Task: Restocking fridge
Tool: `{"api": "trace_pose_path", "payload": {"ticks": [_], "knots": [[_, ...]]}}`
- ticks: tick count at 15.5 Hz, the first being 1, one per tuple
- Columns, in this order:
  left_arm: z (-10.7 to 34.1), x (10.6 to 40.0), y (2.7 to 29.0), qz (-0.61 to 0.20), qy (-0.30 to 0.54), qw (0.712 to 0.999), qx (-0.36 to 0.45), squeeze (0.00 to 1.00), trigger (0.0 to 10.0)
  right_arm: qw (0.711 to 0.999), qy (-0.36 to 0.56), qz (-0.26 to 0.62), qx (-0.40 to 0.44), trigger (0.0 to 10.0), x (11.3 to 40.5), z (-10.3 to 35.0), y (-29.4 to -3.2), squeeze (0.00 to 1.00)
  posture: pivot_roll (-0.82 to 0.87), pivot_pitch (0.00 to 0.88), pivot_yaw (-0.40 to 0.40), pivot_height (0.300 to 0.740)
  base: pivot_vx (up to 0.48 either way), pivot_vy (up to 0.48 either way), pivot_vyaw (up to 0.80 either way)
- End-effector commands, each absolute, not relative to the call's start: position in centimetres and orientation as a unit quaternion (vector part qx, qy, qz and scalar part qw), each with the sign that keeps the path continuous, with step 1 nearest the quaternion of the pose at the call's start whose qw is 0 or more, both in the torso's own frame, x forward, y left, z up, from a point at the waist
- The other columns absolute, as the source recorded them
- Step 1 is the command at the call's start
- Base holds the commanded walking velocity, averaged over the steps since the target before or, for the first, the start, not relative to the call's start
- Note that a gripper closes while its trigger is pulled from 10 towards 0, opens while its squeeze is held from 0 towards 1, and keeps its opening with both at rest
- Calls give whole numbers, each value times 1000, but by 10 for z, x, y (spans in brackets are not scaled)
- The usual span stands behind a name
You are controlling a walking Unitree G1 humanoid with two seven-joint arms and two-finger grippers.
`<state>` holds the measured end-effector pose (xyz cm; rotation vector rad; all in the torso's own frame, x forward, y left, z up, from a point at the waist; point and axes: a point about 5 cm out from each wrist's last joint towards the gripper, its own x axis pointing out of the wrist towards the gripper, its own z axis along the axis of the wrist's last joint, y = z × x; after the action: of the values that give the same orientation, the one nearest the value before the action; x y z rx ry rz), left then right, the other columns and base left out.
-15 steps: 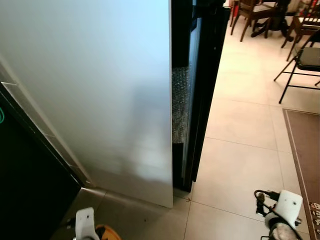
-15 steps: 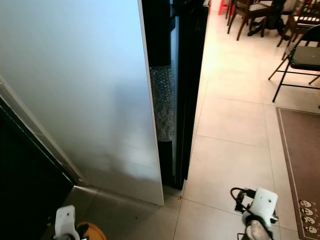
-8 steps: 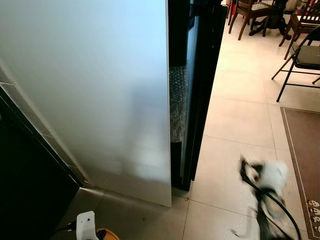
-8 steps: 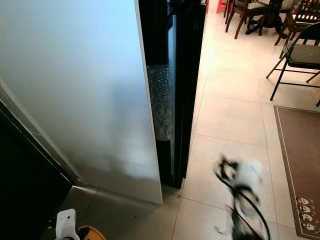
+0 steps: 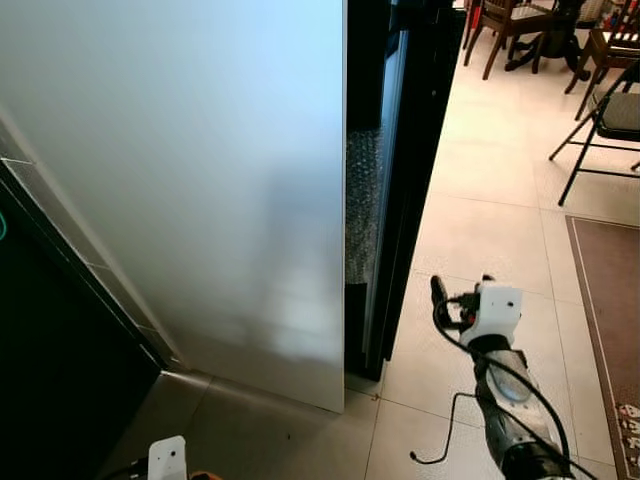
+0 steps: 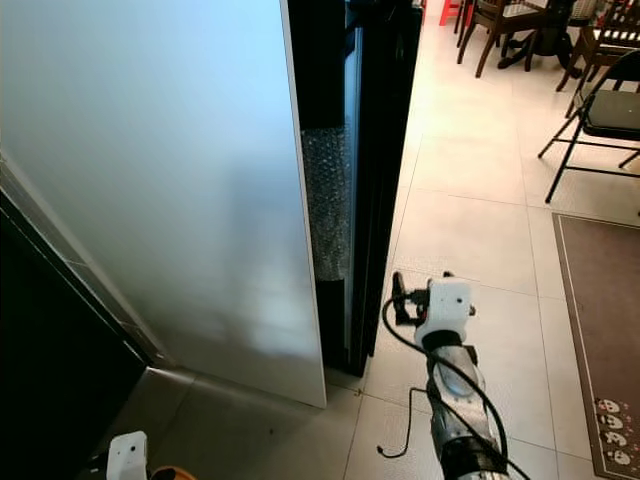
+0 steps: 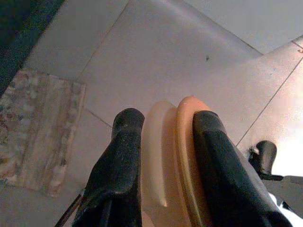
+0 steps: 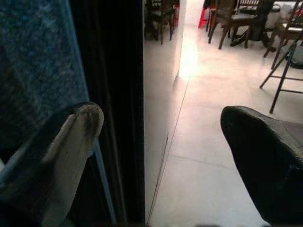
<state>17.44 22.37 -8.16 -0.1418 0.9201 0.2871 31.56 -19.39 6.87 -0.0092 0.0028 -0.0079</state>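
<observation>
Clamping an orange plate [image 7: 173, 161], left fingers [image 7: 118, 161]; right fingers [image 8: 61, 151] apart beside fridge door [image 5: 400, 180].

Pale tiled floor [image 5: 480, 230] throughout. Far right: dark wooden dining chairs [image 5: 510, 25] around a table. Right: black folding chair [image 5: 605, 125]; nearer, brown rug [image 5: 608, 300] at right edge. Patterned mat [image 7: 38, 127] on tiles.

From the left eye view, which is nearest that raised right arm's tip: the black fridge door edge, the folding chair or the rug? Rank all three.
1. Fridge door edge, just to the left of the right end effector.
2. Rug, on the floor to its right.
3. Folding chair, farther off to the right, beyond the rug.
</observation>
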Motion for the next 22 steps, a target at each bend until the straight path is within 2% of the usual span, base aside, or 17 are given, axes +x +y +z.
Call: {"api": "trace_pose_path", "payload": {"ticks": [1, 8, 11, 13, 15, 22], "knots": [[-84, 166, 230, 144, 451, 878, -65, 0, 10000, 1000, -7, -3, -4, 10000, 320, 76, -194, 0, -146, 0, 45, 740, 0, 0, 0], [-86, 161, 233, 140, 460, 875, -60, 0, 10000, 999, 5, -53, 8, 10000, 332, 85, -201, 0, -163, 0, 67, 740, 0, 0, 0], [-86, 160, 234, 141, 461, 874, -59, 0, 10000, 999, -3, -33, 27, 10000, 334, 89, -184, 0, -166, 0, 70, 740, 160, 0, 0], [-86, 160, 234, 141, 462, 874, -59, 0, 10000, 1000, -14, 4, 22, 10000, 334, 93, -163, 0, -154, 0, 65, 740, 120, 0, 0], [-86, 159, 234, 143, 462, 873, -60, 0, 10000, 1000, -20, 5, 18, 10000, 334, 94, -157, 0, -145, 0, 59, 740, 0, 0, 0], [-88, 153, 236, 148, 465, 871, -60, 0, 10000, 999, -33, -8, -35, 10000, 311, 93, -164, 0, -150, 0, 54, 740, 206, 0, 0]]}}
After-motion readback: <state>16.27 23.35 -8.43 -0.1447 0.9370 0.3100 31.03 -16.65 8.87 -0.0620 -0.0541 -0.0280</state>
